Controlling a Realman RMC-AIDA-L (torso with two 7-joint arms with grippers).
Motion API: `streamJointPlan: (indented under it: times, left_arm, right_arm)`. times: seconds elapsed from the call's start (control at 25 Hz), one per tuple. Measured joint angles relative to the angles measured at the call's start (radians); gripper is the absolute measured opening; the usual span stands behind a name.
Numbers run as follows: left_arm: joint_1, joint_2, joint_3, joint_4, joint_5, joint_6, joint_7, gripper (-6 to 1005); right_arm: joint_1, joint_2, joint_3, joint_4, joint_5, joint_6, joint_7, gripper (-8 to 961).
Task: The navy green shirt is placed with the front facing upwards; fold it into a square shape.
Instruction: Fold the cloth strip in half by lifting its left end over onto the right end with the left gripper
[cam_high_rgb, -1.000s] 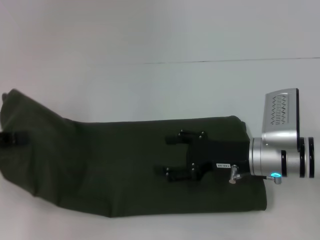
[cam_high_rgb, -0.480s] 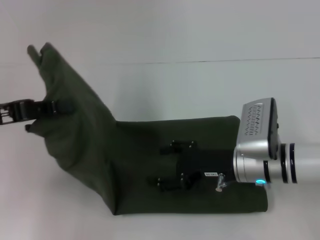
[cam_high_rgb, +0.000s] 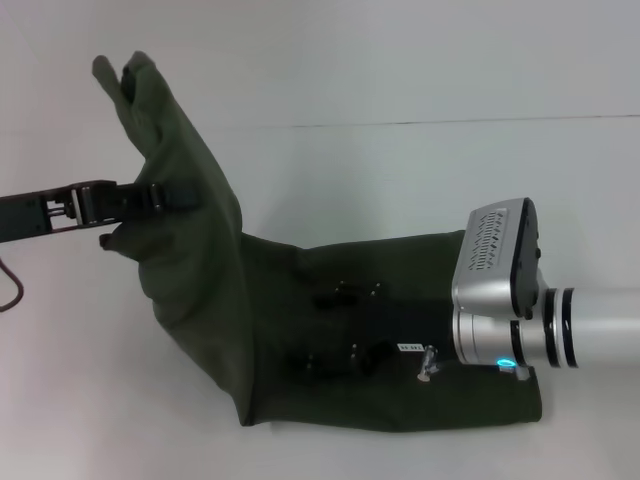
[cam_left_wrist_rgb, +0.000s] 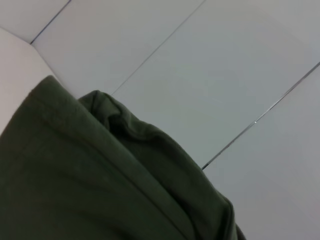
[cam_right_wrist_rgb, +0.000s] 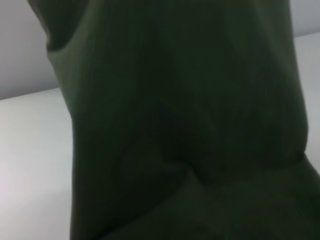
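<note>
Shirt (cam_high_rgb: 330, 330) raised by left hand (cam_high_rgb: 165, 197), right hand (cam_high_rgb: 335, 330) visible only overhead

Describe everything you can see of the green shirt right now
The navy green shirt is dark olive, soft matte cloth, already folded into a long band lying across the white table. Its left end is lifted high, draping down in creases, gripped by the left gripper. The right gripper, fingers spread apart, rests on the flat middle part. No lettering or label shows. The left wrist view shows a stitched hem along the raised edge.
</note>
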Motion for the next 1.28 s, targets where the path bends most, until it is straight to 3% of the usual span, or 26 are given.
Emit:
streamJointPlan:
  times: [0.52,0.92,1.08,1.28]
  left_arm:
    - [-0.014,-0.001,0.0,-0.006,-0.012,0.002,0.012,69]
    - [-0.012,0.004,0.001,-0.039,-0.028,0.003,0.032,69]
    - [-0.012,0.005,0.001,-0.04,-0.028,-0.003,0.037,69]
    - [-0.017,0.001,0.001,-0.044,-0.024,-0.016,0.038,69]
  right_arm:
    - [0.07,0.006,0.039,0.125,0.0,0.106,-0.082,872]
    - [0.072,0.004,0.087,0.148,-0.002,0.122,-0.088,869]
    - [0.009,-0.013,0.117,0.098,-0.001,0.042,-0.074,868]
    - [-0.107,-0.017,0.131,-0.08,-0.001,-0.103,0.011,867]
